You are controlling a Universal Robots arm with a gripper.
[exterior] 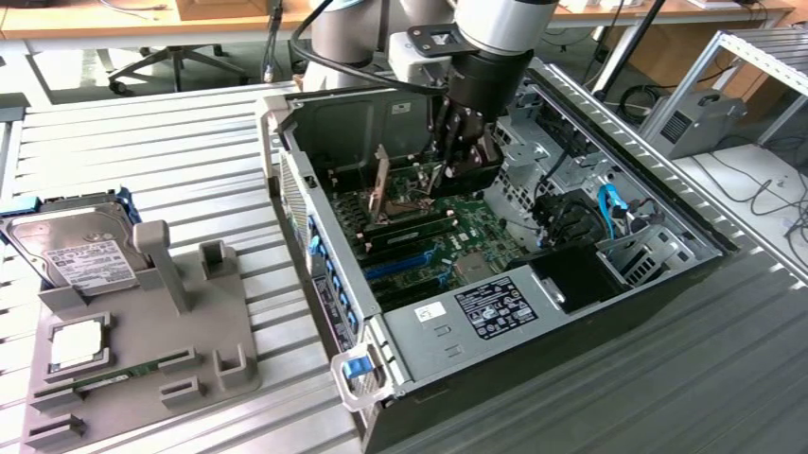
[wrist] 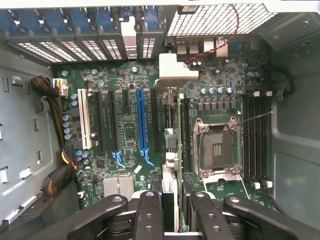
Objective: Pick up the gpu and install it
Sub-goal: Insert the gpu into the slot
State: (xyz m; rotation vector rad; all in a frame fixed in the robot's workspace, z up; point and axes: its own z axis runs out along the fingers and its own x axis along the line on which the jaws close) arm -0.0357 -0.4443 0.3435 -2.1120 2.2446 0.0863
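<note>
The fingers (exterior: 457,168) of my gripper are clamped on the gpu (exterior: 378,184), holding the thin card on edge deep inside the open computer case (exterior: 657,213), directly above the motherboard (exterior: 474,241). In the exterior view the arm reaches down into the case from its far side; the card's brownish face and narrow end stand upright just beside the heatsink bay, toward the exterior view's left of the fingers. Outside the case, on the slatted tabletop (exterior: 165,142), a grey parts holder (exterior: 151,359) carries a silver hard drive (exterior: 76,255).

In the wrist view the black fingers (wrist: 150,215) close on the card's top edge (wrist: 169,195), and the card runs away from me edge-on, its silver bracket (wrist: 172,70) toward the case's rear slot covers (wrist: 100,47). It sits beside the long blue slot (wrist: 141,117), between that slot and the empty processor socket (wrist: 217,145).

I judge the card light and stiff but fragile: bare board, exposed parts, contacts along its lower edge. The sound hold is the upper edge near mid-length, as now, pressing evenly.
</note>
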